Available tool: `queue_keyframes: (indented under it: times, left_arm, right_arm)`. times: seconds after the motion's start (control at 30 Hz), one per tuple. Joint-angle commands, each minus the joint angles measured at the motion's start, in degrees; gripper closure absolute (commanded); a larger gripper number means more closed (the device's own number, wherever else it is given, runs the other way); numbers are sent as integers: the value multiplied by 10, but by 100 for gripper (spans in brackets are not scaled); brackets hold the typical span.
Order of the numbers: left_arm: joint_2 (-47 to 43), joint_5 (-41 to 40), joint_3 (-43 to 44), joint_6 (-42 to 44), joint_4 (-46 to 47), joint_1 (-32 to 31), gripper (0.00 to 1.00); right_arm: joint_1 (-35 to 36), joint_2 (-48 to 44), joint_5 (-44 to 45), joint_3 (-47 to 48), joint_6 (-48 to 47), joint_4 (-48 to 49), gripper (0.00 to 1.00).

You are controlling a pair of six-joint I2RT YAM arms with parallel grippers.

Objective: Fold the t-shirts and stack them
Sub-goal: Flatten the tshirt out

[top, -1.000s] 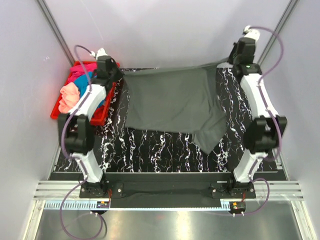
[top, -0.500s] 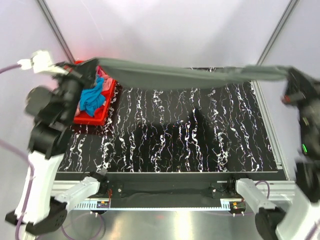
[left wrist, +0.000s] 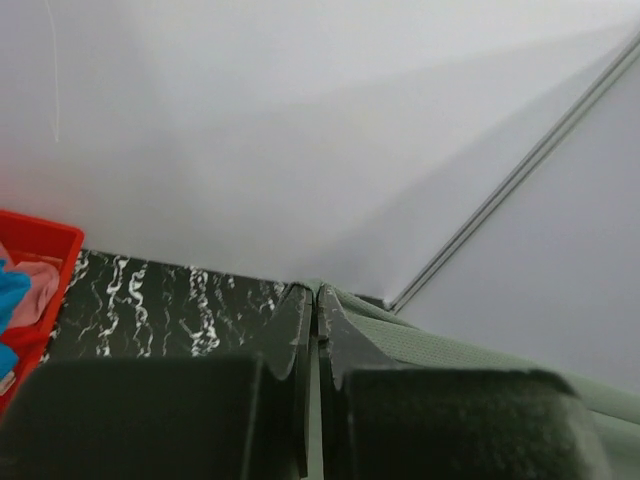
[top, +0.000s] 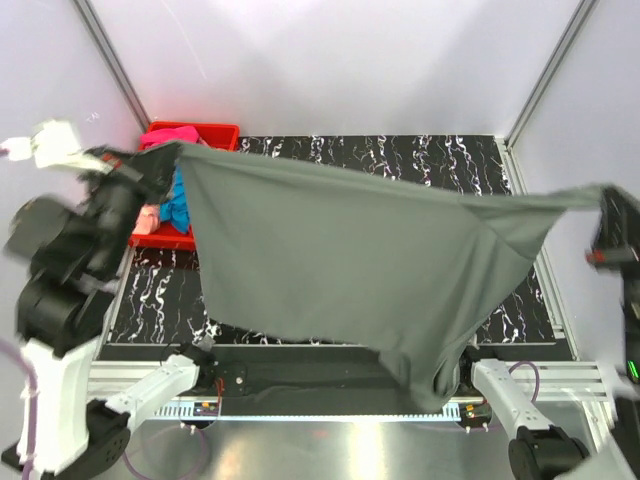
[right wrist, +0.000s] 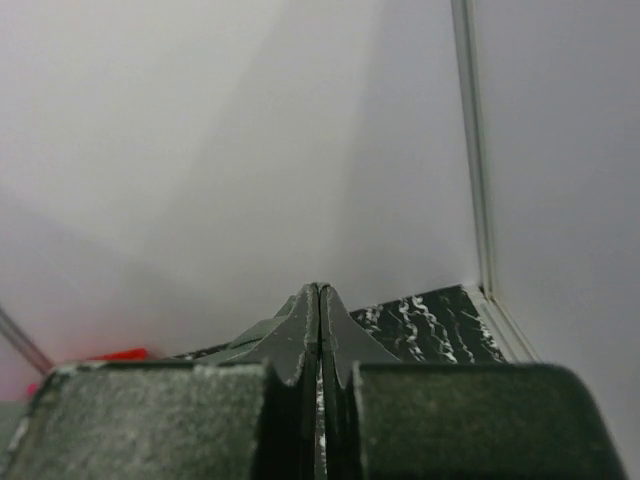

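Dark grey t-shirt (top: 360, 260) hangs in the air across the middle of the top view, stretched from upper left to the right edge, its lower part sagging to a point at bottom centre-right. Plain cloth, few creases. Left jaws pinched tight on its upper-left corner; right jaws pressed together on its far right corner. Under it I see the black, white-veined table (top: 400, 155), with pale walls (top: 330, 60) and metal posts (top: 115, 70) around. Red crate (top: 205, 130) at upper left holds a pink shirt (top: 170, 136), a teal shirt (top: 180, 205) and a peach shirt (top: 148, 215). The spread cloth hides most of the table from me
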Motion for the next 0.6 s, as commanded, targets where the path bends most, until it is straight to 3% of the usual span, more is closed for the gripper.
queue_keyframes:
  times: [0.0,0.2,0.33,0.43,0.57]
  left_arm:
    - [105,-39,-14,43,-23,2,100]
    - [214,-53,-108,50,63,23,100]
    - [349,-38,-136,49,122,51,100]
    - [469,-28,-126,54,161,67,100]
    - [613,-24,-53,53,159,95,100]
  right_arm:
    - [-1,85,76,-106,-65,88,100]
    - [-1,162,31,-357,-98,322,100]
    - [-2,243,22,-509,-104,468,100]
    - [-2,346,-1,-550,-102,562,100]
    - [-1,523,-14,-476,-92,552,100]
